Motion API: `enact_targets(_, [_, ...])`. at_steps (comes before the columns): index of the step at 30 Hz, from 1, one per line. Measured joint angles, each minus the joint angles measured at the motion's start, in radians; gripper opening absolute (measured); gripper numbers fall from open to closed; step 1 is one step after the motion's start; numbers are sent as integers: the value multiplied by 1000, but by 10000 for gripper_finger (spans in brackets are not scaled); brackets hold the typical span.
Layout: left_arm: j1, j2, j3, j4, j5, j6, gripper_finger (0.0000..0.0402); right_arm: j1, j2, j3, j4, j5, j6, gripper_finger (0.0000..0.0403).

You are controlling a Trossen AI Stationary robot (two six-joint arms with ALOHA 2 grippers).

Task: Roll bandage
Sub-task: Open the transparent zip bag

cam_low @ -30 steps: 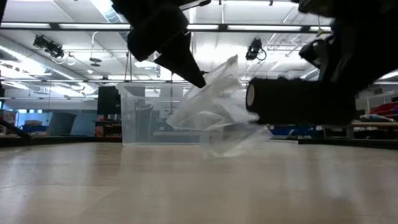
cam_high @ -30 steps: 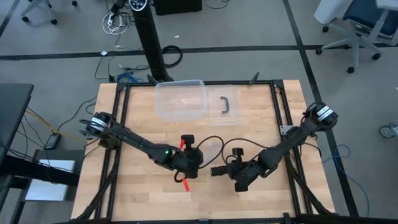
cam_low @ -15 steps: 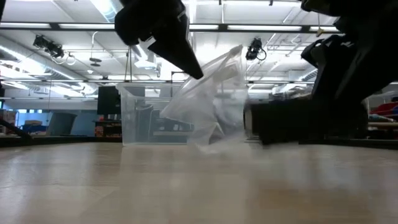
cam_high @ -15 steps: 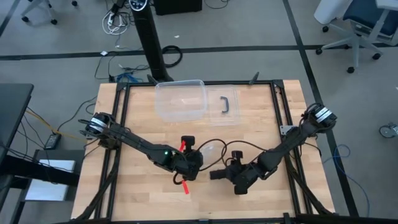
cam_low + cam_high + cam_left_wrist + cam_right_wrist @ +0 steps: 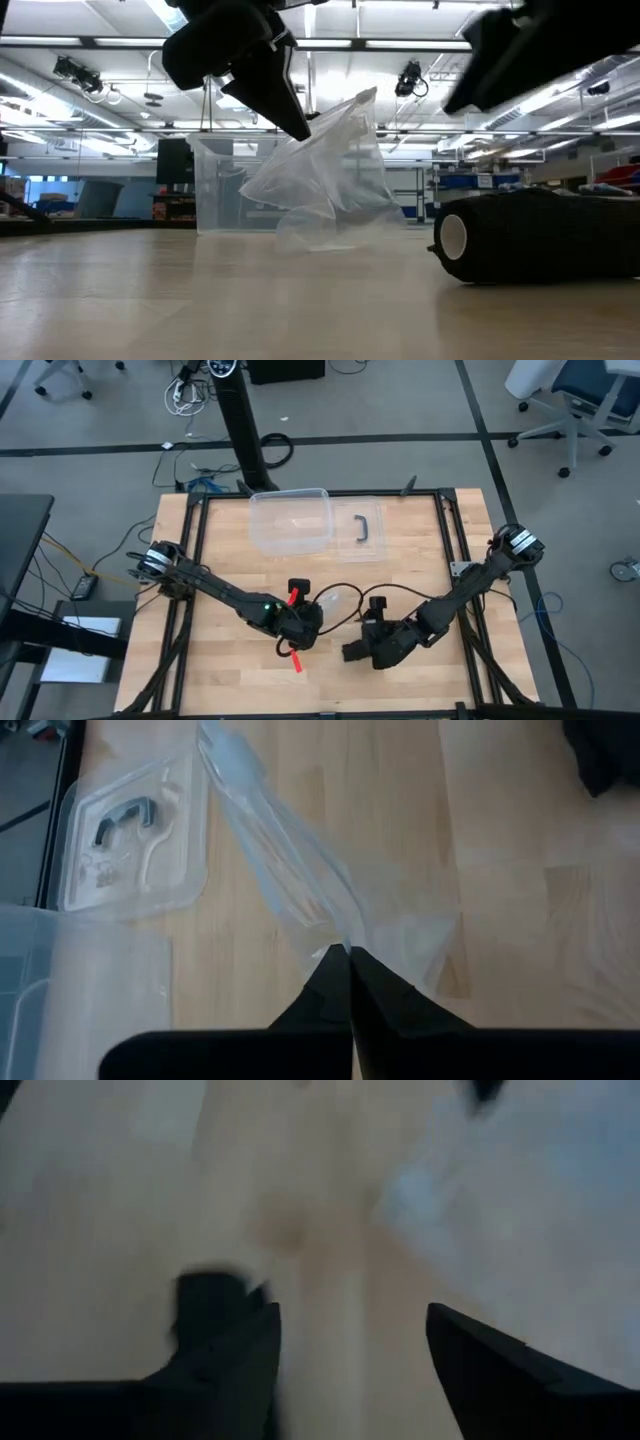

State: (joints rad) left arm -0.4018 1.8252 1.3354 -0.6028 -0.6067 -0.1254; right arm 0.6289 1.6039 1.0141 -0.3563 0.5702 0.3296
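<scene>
- Now the bandage (image 5: 535, 236), a black roll, lies on the table (image 5: 230, 680) near its front edge; being round, it may roll away.
- Above it, the right gripper (image 5: 350, 1350) is open and empty.
- Farther back, the left gripper (image 5: 345, 960) pinches the plastic bag (image 5: 325, 180), which could slip.

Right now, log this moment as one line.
left gripper: shut on plastic bag, lifted | right gripper: open, above bandage roll | roll: lying on table
</scene>
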Motion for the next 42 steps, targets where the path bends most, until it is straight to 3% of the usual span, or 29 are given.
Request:
enact_targets(3, [0,0,9,34,2,24,0,-11,0,11,35,106,-128,206])
enact_targets(11, [14,1,16,193,124,94,0,-17,0,13,191,162,-555,88])
enact_targets(16, [46,1,14,273,230,148,0,-21,14,13,171,145,-649,75])
enact_targets(22, [104,1,14,330,402,153,0,-35,15,13,150,143,-681,106])
enact_targets(29, [153,1,14,357,500,161,0,-76,15,19,25,108,-703,115])
enact_targets(32, [173,1,14,362,526,149,0,-94,15,19,11,88,-690,92])
enact_targets(37, [195,1,14,365,547,128,0,-99,15,19,-5,83,-694,11])
enact_targets(42, [200,-20,14,328,484,98,0,-88,14,19,-85,48,-538,3])
